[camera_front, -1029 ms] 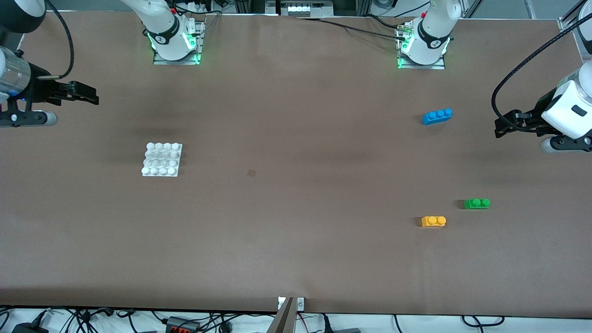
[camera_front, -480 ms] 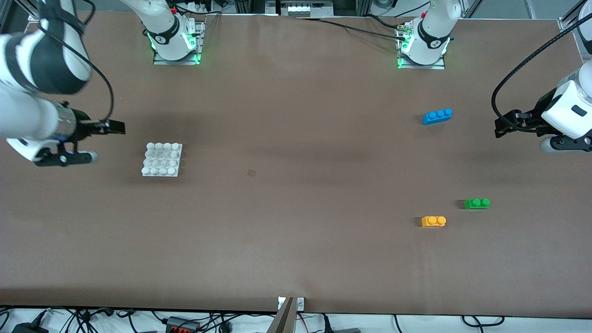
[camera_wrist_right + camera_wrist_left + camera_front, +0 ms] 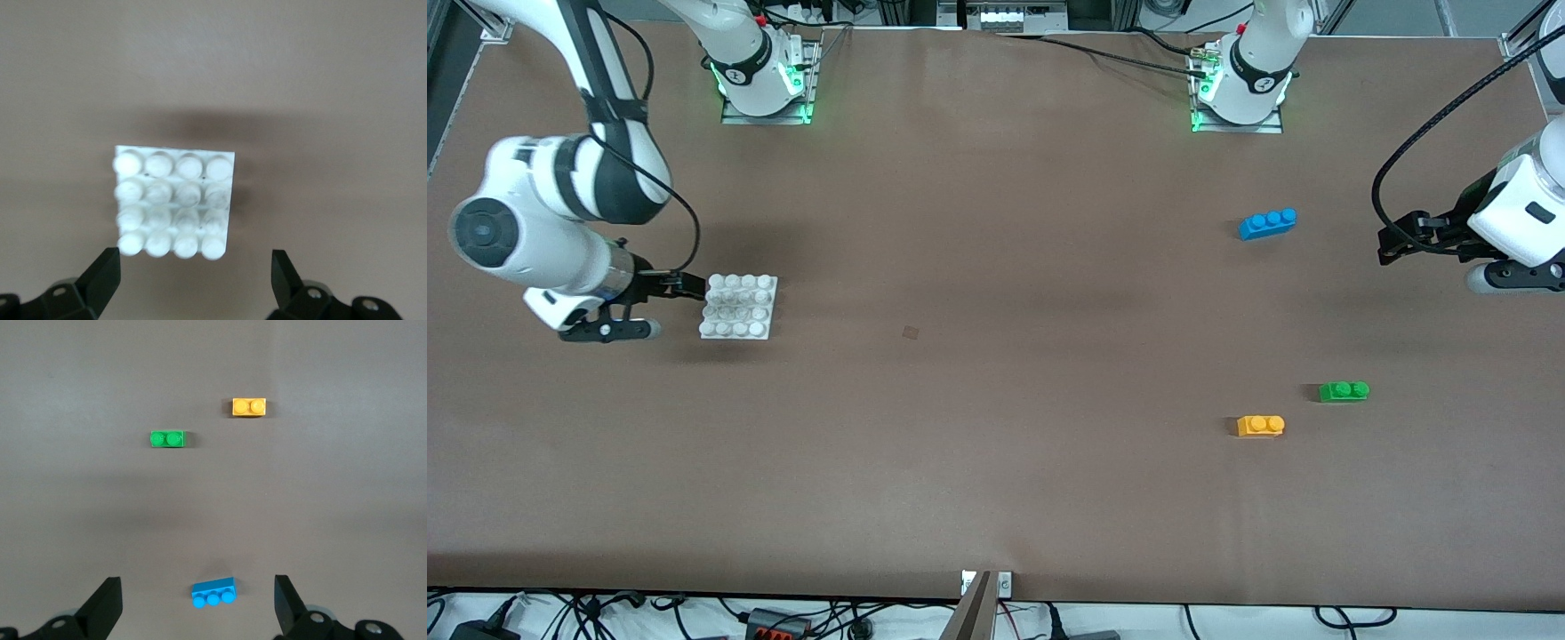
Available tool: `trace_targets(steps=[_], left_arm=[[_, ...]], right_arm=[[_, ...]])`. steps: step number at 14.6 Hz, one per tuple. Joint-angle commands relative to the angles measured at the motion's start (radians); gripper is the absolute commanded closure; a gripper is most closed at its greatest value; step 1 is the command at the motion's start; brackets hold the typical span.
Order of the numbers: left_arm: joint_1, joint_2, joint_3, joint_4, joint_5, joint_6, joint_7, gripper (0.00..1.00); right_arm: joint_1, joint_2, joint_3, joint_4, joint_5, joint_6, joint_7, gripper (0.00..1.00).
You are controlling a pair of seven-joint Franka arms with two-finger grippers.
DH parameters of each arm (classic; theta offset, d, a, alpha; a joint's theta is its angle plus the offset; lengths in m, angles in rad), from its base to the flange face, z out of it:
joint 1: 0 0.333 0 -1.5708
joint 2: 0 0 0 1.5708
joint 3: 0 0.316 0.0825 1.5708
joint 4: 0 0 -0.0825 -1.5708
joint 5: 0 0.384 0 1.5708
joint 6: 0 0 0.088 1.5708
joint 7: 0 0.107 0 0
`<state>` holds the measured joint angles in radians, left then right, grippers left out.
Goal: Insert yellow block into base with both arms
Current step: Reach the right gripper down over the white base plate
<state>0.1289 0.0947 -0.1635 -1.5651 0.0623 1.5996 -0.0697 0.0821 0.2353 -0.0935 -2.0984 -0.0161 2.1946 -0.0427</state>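
Note:
The yellow block (image 3: 1261, 426) lies on the table toward the left arm's end, nearer the front camera; it also shows in the left wrist view (image 3: 249, 407). The white base (image 3: 738, 307) lies toward the right arm's end and shows in the right wrist view (image 3: 173, 202). My right gripper (image 3: 687, 286) is open and empty, still well above the table by the base's edge, with its fingers (image 3: 100, 277) spread wider than the base. My left gripper (image 3: 1392, 242) is open and empty, held above the table's edge near the blue brick; its fingers (image 3: 105, 603) frame that brick.
A blue three-stud brick (image 3: 1267, 223) lies near the left arm's base, also in the left wrist view (image 3: 213, 593). A green two-stud brick (image 3: 1344, 391) lies beside the yellow block, also in the left wrist view (image 3: 167, 439). Cables run along the table's front edge.
My right arm has swung from the table's edge toward the base and lowered, bringing its gripper nearer the base. The left arm and all bricks have not moved.

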Motion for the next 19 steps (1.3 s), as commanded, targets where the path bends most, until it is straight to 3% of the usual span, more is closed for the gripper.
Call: trace_targets(steps=[1, 4, 6, 8, 12, 19], left_arm=[[0.008, -0.003, -0.008, 0.014, 0.011, -0.018, -0.002, 0.0], [0.008, -0.003, -0.008, 0.014, 0.011, -0.018, -0.001, 0.0], [0.008, -0.003, -0.008, 0.014, 0.011, -0.018, -0.002, 0.0], [0.008, -0.003, -0.008, 0.014, 0.011, -0.018, -0.001, 0.0], [0.008, -0.003, -0.008, 0.014, 0.011, -0.018, -0.001, 0.0], [0.008, -0.003, -0.007, 0.014, 0.011, -0.018, -0.001, 0.0]], right_arm=[[-0.038, 0.001, 0.006, -0.135, 0.007, 0.154, -0.002, 0.0], [-0.071, 0.076, 0.009, -0.152, 0.005, 0.25, -0.008, 0.0], [-0.068, 0.094, 0.012, -0.15, 0.008, 0.258, -0.006, 0.23], [-0.068, 0.095, 0.018, -0.15, 0.046, 0.258, -0.008, 0.33], [-0.067, 0.107, 0.058, -0.141, 0.128, 0.264, -0.009, 0.34], [-0.074, 0.137, 0.058, -0.141, 0.131, 0.292, -0.057, 0.34]])
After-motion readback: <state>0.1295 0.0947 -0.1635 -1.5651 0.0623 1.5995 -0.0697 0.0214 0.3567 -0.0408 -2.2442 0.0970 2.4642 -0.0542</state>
